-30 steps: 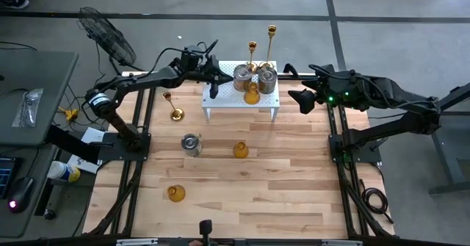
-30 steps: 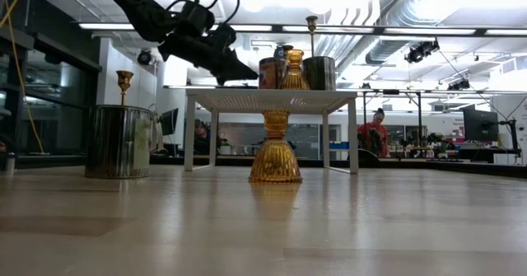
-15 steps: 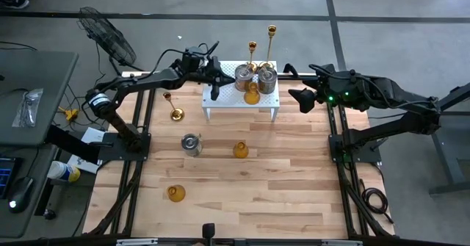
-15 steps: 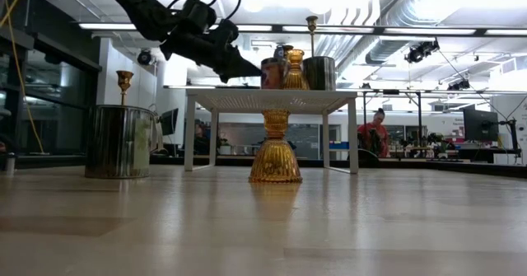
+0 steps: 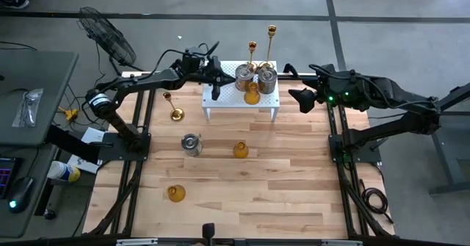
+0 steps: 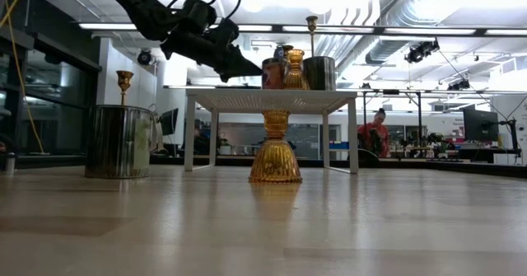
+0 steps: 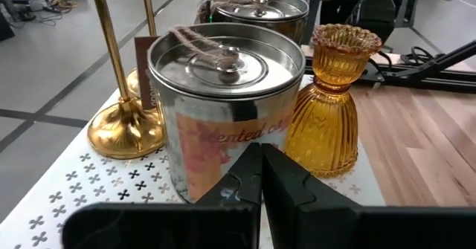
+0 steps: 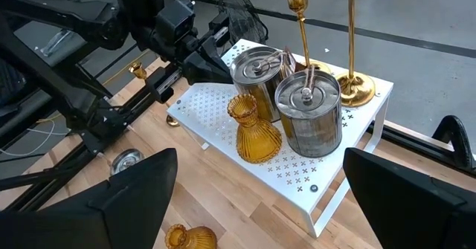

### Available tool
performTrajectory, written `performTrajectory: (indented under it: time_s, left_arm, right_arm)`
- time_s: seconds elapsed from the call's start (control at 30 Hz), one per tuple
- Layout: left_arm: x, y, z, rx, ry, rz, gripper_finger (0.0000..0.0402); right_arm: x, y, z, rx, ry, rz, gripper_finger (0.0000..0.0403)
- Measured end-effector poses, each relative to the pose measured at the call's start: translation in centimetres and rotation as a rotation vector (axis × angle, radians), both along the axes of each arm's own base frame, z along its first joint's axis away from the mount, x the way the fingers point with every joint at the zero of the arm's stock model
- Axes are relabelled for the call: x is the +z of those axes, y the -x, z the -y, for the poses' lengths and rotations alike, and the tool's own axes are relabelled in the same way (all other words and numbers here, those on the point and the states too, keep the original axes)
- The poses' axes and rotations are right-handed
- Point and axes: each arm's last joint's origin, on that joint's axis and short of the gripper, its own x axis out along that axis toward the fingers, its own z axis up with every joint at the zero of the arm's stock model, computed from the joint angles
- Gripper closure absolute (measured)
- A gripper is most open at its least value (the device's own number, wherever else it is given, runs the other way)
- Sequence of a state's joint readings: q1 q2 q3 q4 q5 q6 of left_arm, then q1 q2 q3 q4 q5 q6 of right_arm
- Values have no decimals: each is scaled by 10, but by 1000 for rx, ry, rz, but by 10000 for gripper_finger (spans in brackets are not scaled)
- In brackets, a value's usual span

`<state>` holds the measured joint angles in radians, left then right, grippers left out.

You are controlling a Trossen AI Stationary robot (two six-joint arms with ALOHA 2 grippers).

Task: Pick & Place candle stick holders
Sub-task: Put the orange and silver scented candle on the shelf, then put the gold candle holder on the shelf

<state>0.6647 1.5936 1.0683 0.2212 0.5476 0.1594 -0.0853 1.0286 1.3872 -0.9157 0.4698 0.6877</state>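
Note:
The white rack (image 5: 228, 103) at the table's far middle holds two silver tins (image 5: 242, 78) (image 5: 267, 79), an amber glass holder (image 5: 252, 94) and two gold sticks (image 5: 252, 51) (image 5: 272, 33), all upright on their bases. My left gripper (image 5: 215, 90) is shut. It reaches over the rack's left end with its tips at the nearer silver tin (image 7: 223, 108). My right gripper (image 5: 301, 98) is open and empty beyond the rack's right end. My left gripper (image 7: 261, 156) comes level from the table's left with its shut tips at the nearer silver tin's side wall (image 7: 216, 167). The tin stands upright on the rack. I cannot tell whether the tips touch it.
On the wooden table stand a third gold stick (image 5: 175, 112) at the left, a silver tin (image 5: 191, 144), an amber holder (image 5: 240, 150) at the middle and another amber holder (image 5: 175, 194) nearer the front. The amber holder on the rack (image 7: 331, 108) stands right beside the nearer tin.
My left gripper has moved a little toward the table's right, closer to the nearer silver tin on the rack, staying shut.

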Motion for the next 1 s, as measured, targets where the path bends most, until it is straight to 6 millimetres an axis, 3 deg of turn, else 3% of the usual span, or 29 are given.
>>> performTrajectory:
  time_s: [0.6,1.0]
  left_arm:
    - [1,4,-1,72,63,-22,401]
    - [34,39,-2,193,28,-8,401]
  right_arm:
    - [-2,1,0,5,6,-28,27]
    - [-2,1,0,6,6,-30,27]
